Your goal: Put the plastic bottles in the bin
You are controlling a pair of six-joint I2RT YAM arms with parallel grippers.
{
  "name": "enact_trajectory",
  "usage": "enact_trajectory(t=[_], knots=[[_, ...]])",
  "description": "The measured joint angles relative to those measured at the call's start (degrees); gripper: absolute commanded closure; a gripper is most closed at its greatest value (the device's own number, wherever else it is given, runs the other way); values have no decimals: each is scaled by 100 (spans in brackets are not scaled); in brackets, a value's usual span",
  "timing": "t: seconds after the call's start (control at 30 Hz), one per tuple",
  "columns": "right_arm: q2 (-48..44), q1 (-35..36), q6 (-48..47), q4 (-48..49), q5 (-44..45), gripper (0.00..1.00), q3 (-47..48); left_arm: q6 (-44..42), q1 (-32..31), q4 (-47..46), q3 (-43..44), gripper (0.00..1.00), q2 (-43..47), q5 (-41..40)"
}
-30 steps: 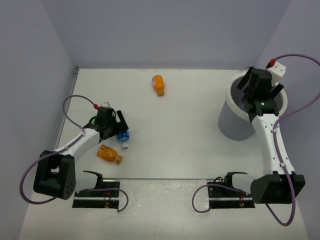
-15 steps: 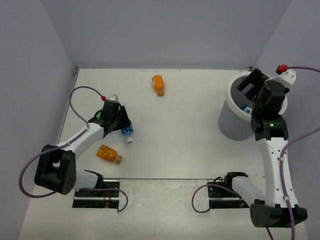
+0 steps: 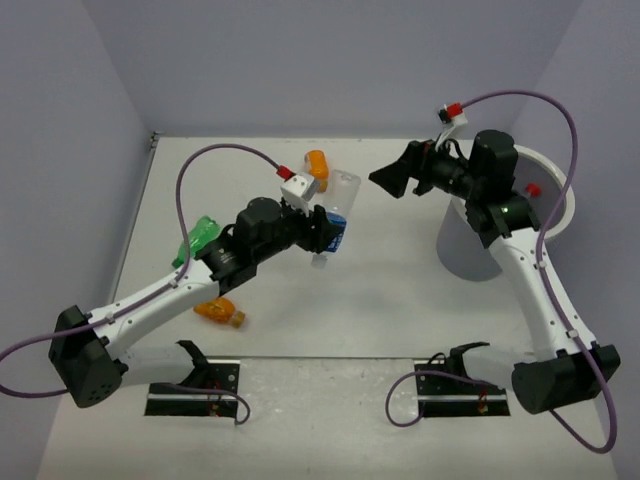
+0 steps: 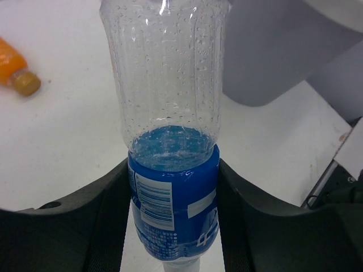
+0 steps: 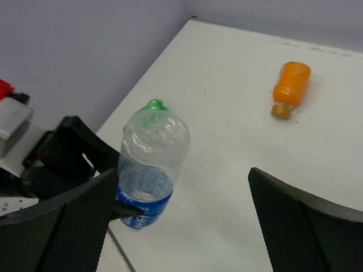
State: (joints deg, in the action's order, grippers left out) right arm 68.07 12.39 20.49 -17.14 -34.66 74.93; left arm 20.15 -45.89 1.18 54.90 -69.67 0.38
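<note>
Two robot arms reached over a white table (image 3: 380, 300), seen from above. The left gripper (image 3: 328, 232) was clenched on a blue-labelled bottle (image 3: 338, 205) and held it raised above the middle of the table. Its fingers (image 4: 108, 226) pressed the blue label from both sides. The bottle's clear body pointed toward 1 o'clock and its white cap toward 7 o'clock.

The right gripper (image 3: 395, 172) hung at 3 o'clock from that bottle, near it but apart. It faced 9 o'clock with its jaws released and spread wide, and nothing sat between them.

The bin (image 3: 470, 255), a big white bucket, stood at the table's 3 o'clock side. The right arm crossed in front of part of its rim. The held bottle was well apart from the bin, at its 9 o'clock.

One orange bottle (image 3: 316, 163) lay on the table at 12 o'clock from the held bottle, partly hidden by the left wrist. A second orange bottle (image 3: 218, 310) lay toward 7 o'clock, just beside the left arm. A green item (image 3: 197, 238) showed at 9 o'clock from the left gripper, too hidden by the arm to identify.
</note>
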Motion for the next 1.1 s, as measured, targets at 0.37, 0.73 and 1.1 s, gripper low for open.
enact_trajectory(t=[0.37,0.73,1.1], knots=[[273,532,-583,-579,-1209,1,510,-183,-242,-1432,-111,100,304,628],[-155,599,-678,-485,-1600,87,368,-148,-783,-1780,8,89,90,1214],[-841,624,-601,-502,-81,100,88,50,-895,-1353,13,0,440,466]])
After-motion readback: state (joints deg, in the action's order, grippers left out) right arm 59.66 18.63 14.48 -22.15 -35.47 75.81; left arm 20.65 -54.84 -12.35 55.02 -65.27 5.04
